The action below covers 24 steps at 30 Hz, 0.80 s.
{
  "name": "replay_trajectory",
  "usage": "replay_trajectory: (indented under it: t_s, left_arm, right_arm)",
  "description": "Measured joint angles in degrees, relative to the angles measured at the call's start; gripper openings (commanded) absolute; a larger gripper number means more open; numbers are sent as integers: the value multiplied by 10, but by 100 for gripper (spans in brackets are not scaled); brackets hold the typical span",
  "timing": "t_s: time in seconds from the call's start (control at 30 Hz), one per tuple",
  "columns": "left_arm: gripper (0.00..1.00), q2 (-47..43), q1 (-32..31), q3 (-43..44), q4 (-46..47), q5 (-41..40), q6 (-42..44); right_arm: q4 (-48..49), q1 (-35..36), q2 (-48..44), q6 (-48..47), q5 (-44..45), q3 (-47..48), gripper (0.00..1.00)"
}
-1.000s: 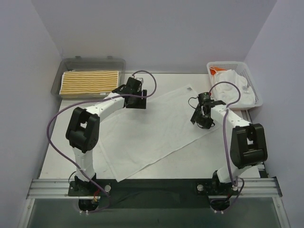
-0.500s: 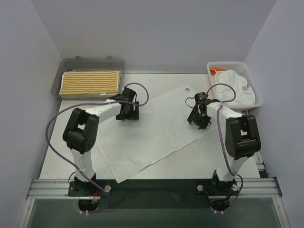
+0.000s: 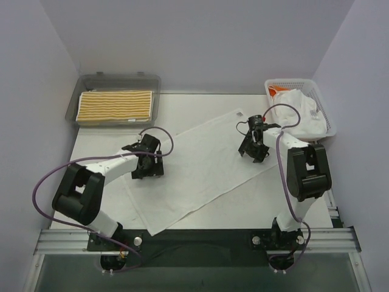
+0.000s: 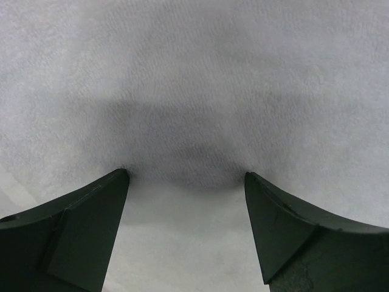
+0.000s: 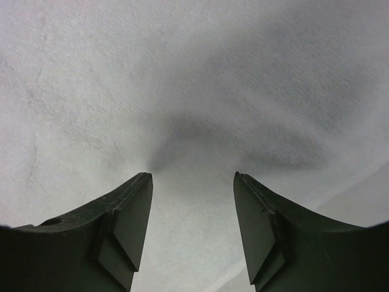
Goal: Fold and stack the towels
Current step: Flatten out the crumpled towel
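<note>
Left jaws released near left edge of white towel (image 3: 200,170), right jaws released near right edge

Pale lavender walls (image 3: 200,42) enclose a white table (image 3: 200,103) on three sides.

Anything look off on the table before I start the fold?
Only the spread white towel: it lies flat but diagonal to the table edges. Nothing looks spilled or damaged.
</note>
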Motion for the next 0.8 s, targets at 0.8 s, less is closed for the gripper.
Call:
replay_trajectory:
  t_s: [0.8]
  left_arm:
    - [89, -143, -346, -42, -44, 166, -185]
  right_arm:
    - [-49, 59, 331, -141, -91, 481, 61]
